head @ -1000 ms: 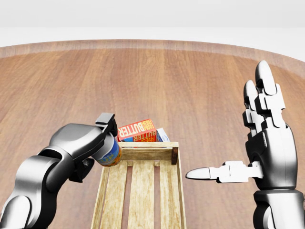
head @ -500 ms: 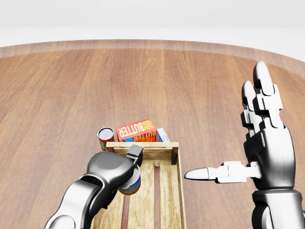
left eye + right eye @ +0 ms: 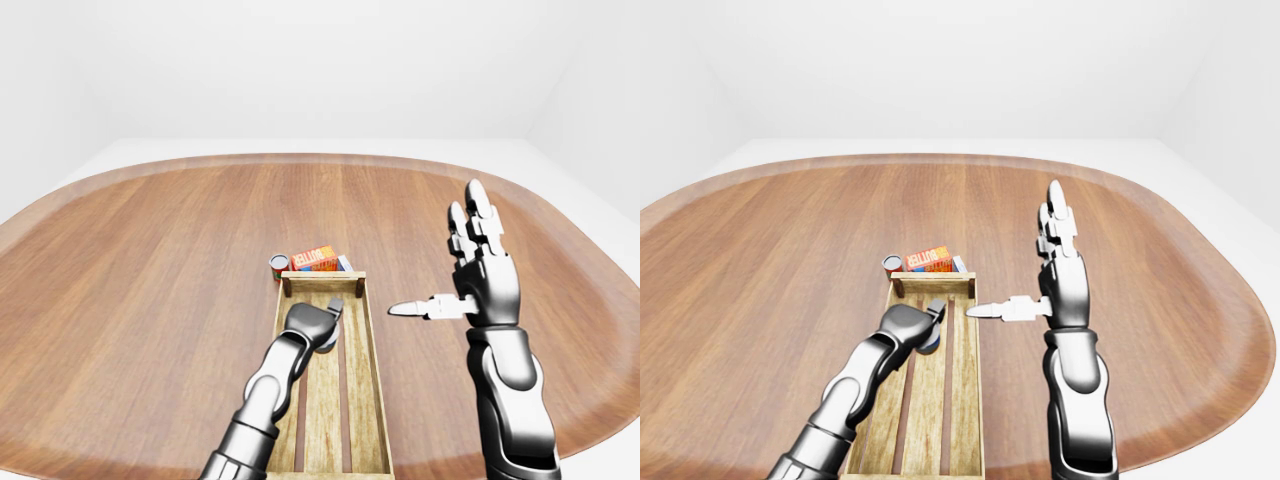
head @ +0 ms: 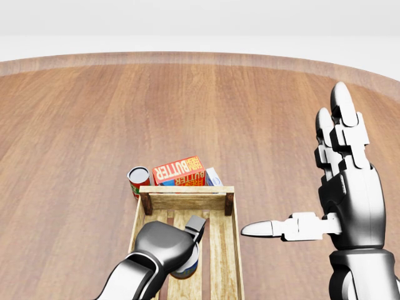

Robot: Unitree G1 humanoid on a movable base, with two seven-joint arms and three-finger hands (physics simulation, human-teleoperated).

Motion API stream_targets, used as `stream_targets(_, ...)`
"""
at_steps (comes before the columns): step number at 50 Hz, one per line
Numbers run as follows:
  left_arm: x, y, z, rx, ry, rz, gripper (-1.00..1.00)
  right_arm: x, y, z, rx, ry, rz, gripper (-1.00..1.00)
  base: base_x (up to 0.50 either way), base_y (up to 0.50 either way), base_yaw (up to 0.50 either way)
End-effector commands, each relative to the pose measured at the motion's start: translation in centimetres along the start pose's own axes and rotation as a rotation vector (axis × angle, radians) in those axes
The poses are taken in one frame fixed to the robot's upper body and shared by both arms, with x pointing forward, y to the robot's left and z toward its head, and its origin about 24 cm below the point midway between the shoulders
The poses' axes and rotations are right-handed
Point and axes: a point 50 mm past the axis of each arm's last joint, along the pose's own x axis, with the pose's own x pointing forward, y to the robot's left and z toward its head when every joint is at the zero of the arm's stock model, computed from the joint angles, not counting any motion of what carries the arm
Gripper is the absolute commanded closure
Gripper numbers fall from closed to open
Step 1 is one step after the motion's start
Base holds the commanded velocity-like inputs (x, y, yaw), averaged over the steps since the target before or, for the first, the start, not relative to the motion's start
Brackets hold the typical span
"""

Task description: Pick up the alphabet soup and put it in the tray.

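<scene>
While the left hand (image 4: 167, 245) is reaching in from the bottom of the head view, its fingers are wrapping around the alphabet soup (image 4: 187, 265), of which only a sliver of blue and white label is showing beneath the knuckles. Hand and can are sitting low inside the tray (image 4: 234, 250), over its slats and toward the left wall; whether the can is touching the slats cannot be told. The tray is a long wooden crate lying on the table (image 4: 75, 137), running from the bottom edge of the head view up toward its middle.

To the right of the tray, the right hand (image 4: 340, 187) is standing upright above the table, its fingers pointing up close together and gripping nothing, the thumb pointing left toward the tray's right wall without touching it.

Just past the tray's upper end wall, a red-labelled can (image 4: 138, 180) is standing upright at the left corner, and a butter box (image 4: 179, 170) is lying beside it, with a small pale carton (image 4: 213, 177) peeking out at its right
</scene>
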Motion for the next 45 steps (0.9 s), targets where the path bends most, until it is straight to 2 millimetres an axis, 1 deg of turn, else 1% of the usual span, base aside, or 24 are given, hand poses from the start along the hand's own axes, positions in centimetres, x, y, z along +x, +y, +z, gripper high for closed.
stream_targets(1,0.1,-0.5,0.9,-0.012,-0.027,0.004,1.00,-0.1,0.0,0.0,0.001,0.001,-0.001,-1.00,0.00,0.00,0.00)
stream_targets(5,0.3,-0.7,0.9,-0.010,-0.026,-0.001,1.00,-0.1,0.0,0.1,-0.001,-0.002,-0.002,-1.00,0.00,0.00,0.00)
stream_targets(9,0.3,-1.5,1.1,0.004,-0.028,-0.013,1.00,-0.1,0.0,-0.1,0.002,0.006,-0.003,-1.00,0.00,0.00,0.00)
stream_targets(12,0.6,-1.0,0.8,-0.013,-0.026,-0.011,1.00,-0.1,0.0,-0.1,0.003,0.007,-0.001,-1.00,0.00,0.00,0.00)
stream_targets(15,0.8,-0.9,0.7,-0.021,-0.027,-0.013,1.00,-0.2,-0.1,-0.1,0.002,0.008,-0.005,-1.00,0.00,0.00,0.00)
stream_targets(20,1.2,-1.9,1.0,-0.007,-0.033,-0.032,1.00,-0.2,-0.1,0.0,0.002,0.003,-0.006,-1.00,0.00,0.00,0.00)
stream_targets(25,1.5,-2.1,0.8,-0.013,-0.031,-0.044,1.00,-0.1,-0.2,0.1,0.003,-0.002,-0.008,-1.00,0.00,0.00,0.00)
stream_targets(28,1.6,-2.9,0.9,-0.027,-0.037,-0.067,1.00,-0.1,-0.1,0.1,0.009,-0.001,-0.006,-1.00,0.00,0.00,0.00)
stream_targets(38,2.2,-3.7,0.8,-0.019,-0.034,-0.078,1.00,-0.2,-0.1,0.1,0.004,-0.001,-0.009,-1.00,0.00,0.00,0.00)
stream_targets(42,2.4,-3.7,0.7,-0.019,-0.033,-0.075,1.00,-0.2,0.0,0.0,0.005,0.005,-0.006,-1.00,0.00,0.00,0.00)
stream_targets(44,2.4,-3.4,0.7,-0.031,-0.035,-0.071,1.00,-0.3,0.0,-0.1,0.007,0.007,-0.006,-1.00,0.00,0.00,0.00)
stream_targets(45,2.4,-3.2,0.7,-0.030,-0.035,-0.066,0.95,-0.3,0.0,-0.1,0.007,0.006,-0.007,-1.00,0.00,0.00,0.00)
